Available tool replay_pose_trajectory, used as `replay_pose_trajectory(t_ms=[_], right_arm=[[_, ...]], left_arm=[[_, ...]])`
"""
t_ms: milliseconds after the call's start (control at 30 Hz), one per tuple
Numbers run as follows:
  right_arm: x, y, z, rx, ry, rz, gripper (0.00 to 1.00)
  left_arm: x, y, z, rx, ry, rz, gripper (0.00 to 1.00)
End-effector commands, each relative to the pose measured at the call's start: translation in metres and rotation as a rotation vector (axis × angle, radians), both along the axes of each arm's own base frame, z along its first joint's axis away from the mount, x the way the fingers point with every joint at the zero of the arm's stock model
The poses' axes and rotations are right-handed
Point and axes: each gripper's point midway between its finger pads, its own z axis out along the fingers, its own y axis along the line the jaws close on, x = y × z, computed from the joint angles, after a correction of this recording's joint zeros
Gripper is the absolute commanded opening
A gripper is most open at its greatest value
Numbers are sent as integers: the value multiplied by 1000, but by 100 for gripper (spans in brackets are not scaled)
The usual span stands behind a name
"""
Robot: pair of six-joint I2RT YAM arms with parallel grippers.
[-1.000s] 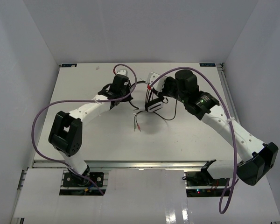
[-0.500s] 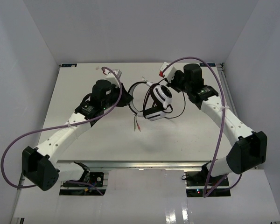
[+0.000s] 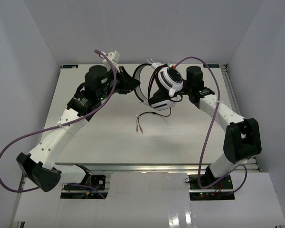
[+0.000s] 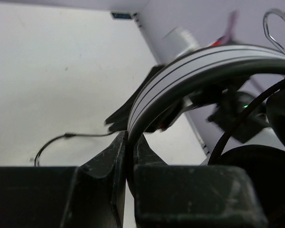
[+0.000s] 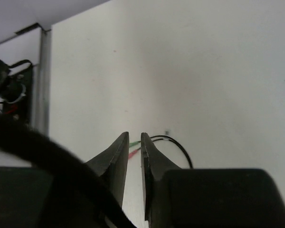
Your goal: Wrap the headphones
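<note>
Seen from above, your white-and-black over-ear headphones [image 3: 172, 80] hang in the air over the far middle of the matte white table [image 3: 95, 142]. A round, glossy white earcup faces up, and a second cup sits just below it. The left gripper [image 3: 129, 86] pinches the thin curved headband [image 3: 136, 80] on its left side. The right arm [image 3: 213, 107], white with black joints, reaches in from the right, its wrist just beside the upper earcup. A thin black cable [image 3: 154, 113] droops from the cups and loops onto the table. Thick purple robot cables [image 3: 19, 142] arc over both arms.

In the left wrist view, scuffed black fingers are clamped tight on the headband, which shows here as a smooth pale strip with fine dark lines, arching up and right.

In the right wrist view, the right gripper [image 5: 134, 137] has tapered black fingers a narrow slit apart with nothing between them. Beyond the tips, the cable's curl and its red and green ends lie on the table. A blurred black curve crosses the lower left; you cannot tell what it is.
</note>
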Motion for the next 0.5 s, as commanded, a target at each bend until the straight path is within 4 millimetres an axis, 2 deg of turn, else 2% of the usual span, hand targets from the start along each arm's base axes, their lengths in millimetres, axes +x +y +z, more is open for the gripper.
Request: replay_pose_trajectory(t_ms=[0,33,67,133,167,233,333,467], right_arm=[[-19,20,14,166,134,181,26],[-19,22,10,172,163,185,27],[-17,24,4,178,185,187,29],[-18,30,-6,192,203,204,33],[-23,32,-14,197,244,212,36],[-31,34,-24,221,248,237,39],[-53,36,-41,231,298,272,42],[-70,34,-51,225,318,297,43]], left_arm=[[-1,-13,93,-127,-145,-4,0],[1,-13,107,-135,-167,6,0],[6,-13,108,-129,-165,19,0],[10,-10,134,-144,-201,49,0],[10,-7,150,-155,-224,60,0],[19,-5,163,-159,-241,99,0],[26,12,193,-192,-296,200,0],[40,33,210,-218,-336,341,0]])
